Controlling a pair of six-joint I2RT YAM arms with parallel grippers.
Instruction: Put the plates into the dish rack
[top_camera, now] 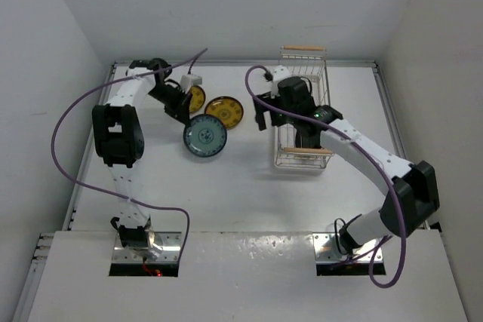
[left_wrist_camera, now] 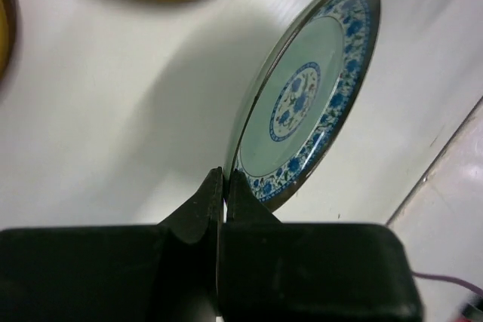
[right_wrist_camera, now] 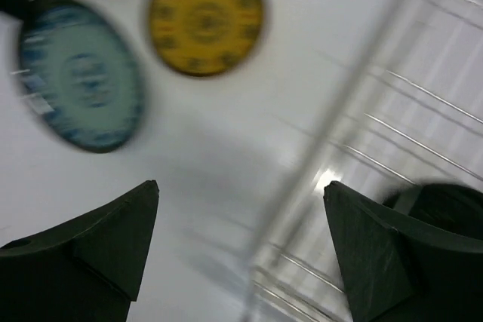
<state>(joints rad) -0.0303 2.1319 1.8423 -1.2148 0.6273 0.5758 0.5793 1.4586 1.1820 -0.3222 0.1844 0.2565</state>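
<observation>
My left gripper [top_camera: 183,115] is shut on the rim of the pale teal plate [top_camera: 204,138] and holds it tilted on edge just over the table. In the left wrist view its jaws [left_wrist_camera: 224,183] pinch the plate [left_wrist_camera: 309,88] at its lower edge. Two mustard-yellow plates [top_camera: 224,111] [top_camera: 196,98] lie flat behind it. The wire dish rack [top_camera: 305,73] stands at the right with wooden handles. My right gripper [top_camera: 262,120] is open and empty, hovering beside the rack's left wall [right_wrist_camera: 355,111]. A dark round shape [right_wrist_camera: 445,205] in the rack may be a black plate.
White walls close the table on the left, back and right. My right arm [top_camera: 355,145] reaches over the rack's right side. The purple cable [top_camera: 68,122] loops beside my left arm.
</observation>
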